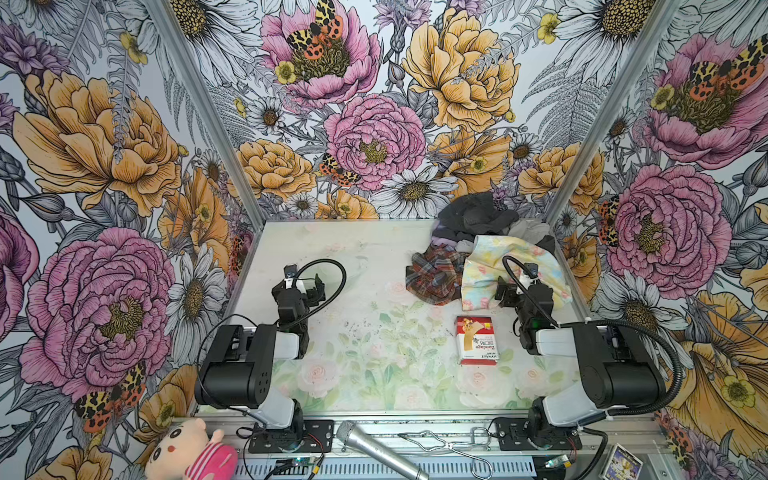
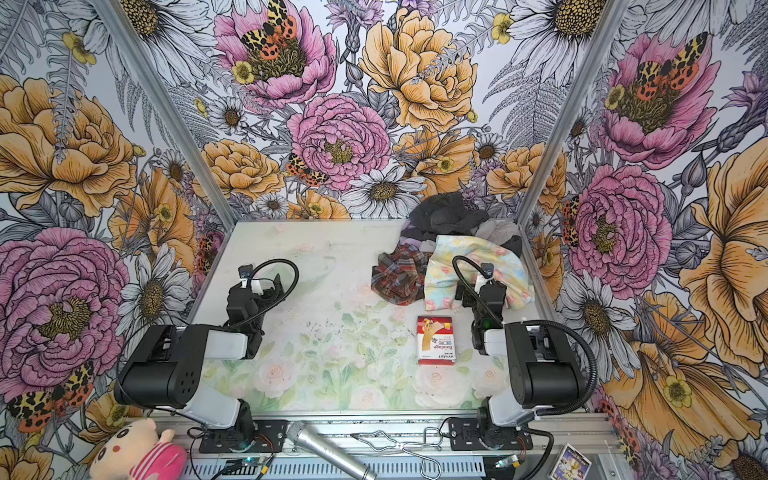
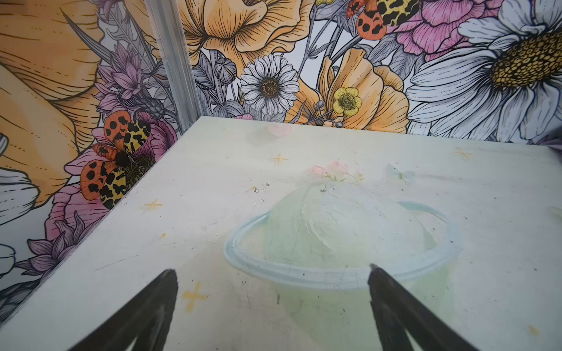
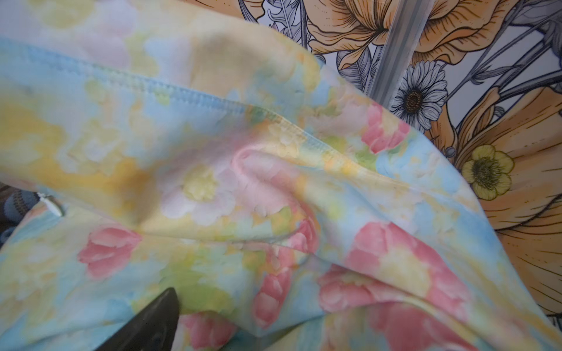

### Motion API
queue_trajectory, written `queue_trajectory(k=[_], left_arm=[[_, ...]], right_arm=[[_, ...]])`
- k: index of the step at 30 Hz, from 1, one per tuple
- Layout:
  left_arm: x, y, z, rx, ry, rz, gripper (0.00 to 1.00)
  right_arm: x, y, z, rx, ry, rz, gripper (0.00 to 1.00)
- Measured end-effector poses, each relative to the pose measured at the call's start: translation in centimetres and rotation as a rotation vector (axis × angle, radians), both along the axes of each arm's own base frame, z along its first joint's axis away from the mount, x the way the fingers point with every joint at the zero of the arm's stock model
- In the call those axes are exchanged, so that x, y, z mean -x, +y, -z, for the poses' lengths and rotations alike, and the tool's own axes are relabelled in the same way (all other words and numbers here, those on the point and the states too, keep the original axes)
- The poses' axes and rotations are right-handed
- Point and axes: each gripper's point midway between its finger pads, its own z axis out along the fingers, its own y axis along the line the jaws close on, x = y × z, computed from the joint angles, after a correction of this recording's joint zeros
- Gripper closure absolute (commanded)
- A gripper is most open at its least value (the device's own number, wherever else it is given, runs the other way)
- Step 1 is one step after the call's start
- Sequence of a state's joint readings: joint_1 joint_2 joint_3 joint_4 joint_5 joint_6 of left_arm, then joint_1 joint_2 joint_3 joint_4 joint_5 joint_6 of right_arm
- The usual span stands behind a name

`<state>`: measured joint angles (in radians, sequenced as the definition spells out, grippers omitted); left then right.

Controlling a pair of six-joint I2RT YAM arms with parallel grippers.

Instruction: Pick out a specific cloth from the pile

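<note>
Approach step: your right pincer (image 1: 505, 291) hangs spread wide over the pale yellow floral cloth (image 1: 494, 253), left pincer (image 3: 270, 269) released too. The crumpled brown, red and blue plaid cloth (image 1: 434, 276) lies at the right one's nine o'clock, against the grey heap of cloths (image 1: 473, 216). Swing there next

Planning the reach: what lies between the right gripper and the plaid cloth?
An edge of the pale yellow floral cloth lies between right gripper and plaid cloth, in both top views.
</note>
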<state>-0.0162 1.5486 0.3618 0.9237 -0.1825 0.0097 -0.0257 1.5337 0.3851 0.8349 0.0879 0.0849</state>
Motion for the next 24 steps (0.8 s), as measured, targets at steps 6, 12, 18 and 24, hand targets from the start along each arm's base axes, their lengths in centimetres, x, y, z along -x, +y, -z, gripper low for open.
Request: queue_trajectory(k=[6,12,18,24], left_arm=[[-0.03,-0.22,0.01,0.002,0.000,0.013,0.01],[-0.04,-0.23,0.01,0.002,0.000,0.013,0.01],[-0.04,-0.26,0.01,0.004,0.000,0.015,0.01],[-0.04,-0.04,0.01,0.008,0.000,0.013,0.01]], right_arm=[[0.00,0.00,0.00,0.000,0.000,0.000,0.01],[0.00,0.00,0.00,0.000,0.000,0.000,0.01],[0.00,0.00,0.00,0.000,0.000,0.000,0.01],[0.00,0.00,0.01,0.000,0.000,0.000,0.00]])
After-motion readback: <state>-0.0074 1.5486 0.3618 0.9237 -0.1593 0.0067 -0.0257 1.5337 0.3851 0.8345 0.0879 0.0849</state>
